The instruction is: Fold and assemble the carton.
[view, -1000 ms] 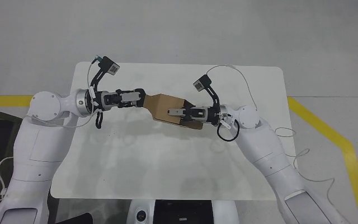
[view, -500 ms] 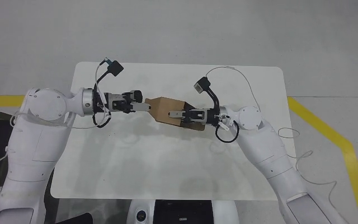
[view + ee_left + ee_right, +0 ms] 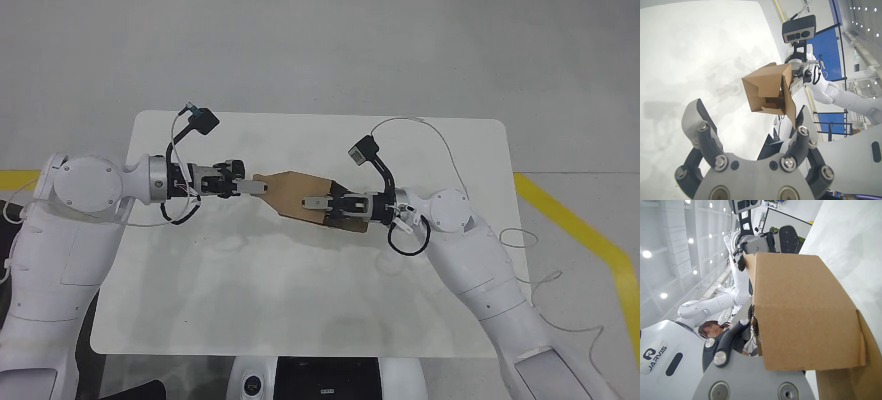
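**Material and shape.** The carton (image 3: 300,192) is plain brown corrugated board, matt, with sharp creases and raw cut edges. It forms a rectangular sleeve, tapering to a pointed flap at the end nearest the left gripper (image 3: 243,183). The table (image 3: 300,300) is white, smooth and faintly reflective.

**Position.** The carton is held above the middle of the table, between the two grippers.

**Tools.** The right gripper (image 3: 318,201) is clamped on the carton's wall at its own end. The left gripper's fingers (image 3: 702,117) stand wide apart. The long flap's tip reaches one of them, though contact cannot be confirmed.

**Contents.** The left wrist view looks into the open end, where short inner flaps are partly folded across the cavity.

**Views.** The right wrist view shows flat outer panels and one loose side flap.
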Robot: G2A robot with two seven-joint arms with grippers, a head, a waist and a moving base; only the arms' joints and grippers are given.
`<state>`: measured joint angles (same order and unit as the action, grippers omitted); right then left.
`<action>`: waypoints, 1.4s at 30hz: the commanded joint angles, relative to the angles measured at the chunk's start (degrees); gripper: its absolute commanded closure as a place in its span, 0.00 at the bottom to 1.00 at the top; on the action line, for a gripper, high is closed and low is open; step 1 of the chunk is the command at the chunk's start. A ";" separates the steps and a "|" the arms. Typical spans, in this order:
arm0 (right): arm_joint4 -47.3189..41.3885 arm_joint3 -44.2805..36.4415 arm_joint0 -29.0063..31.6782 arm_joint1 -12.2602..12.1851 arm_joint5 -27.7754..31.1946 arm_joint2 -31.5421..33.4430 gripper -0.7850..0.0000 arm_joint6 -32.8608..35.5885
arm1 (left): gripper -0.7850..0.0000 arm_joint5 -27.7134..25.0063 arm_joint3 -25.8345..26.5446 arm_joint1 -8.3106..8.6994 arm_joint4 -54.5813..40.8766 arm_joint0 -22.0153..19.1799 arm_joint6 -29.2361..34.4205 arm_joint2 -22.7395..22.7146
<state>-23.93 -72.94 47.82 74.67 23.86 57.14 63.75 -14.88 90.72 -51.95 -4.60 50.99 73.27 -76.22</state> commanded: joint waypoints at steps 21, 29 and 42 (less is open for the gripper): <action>-3.24 -2.32 0.73 0.00 0.82 -0.34 1.00 1.41 | 0.00 1.13 -1.79 0.57 -1.94 0.69 -0.52 1.48; -3.94 -2.50 0.85 -0.01 1.21 -0.24 1.00 1.50 | 0.00 0.99 -1.94 0.65 -3.01 0.49 -0.35 2.30; -4.04 -3.28 1.07 -0.09 1.00 -0.37 1.00 2.00 | 0.00 1.11 -3.52 0.92 -7.40 -0.12 -0.28 1.57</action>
<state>-27.98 -76.17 48.92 74.57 24.83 56.82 65.73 -13.77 87.17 -51.05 -12.09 50.88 72.96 -74.70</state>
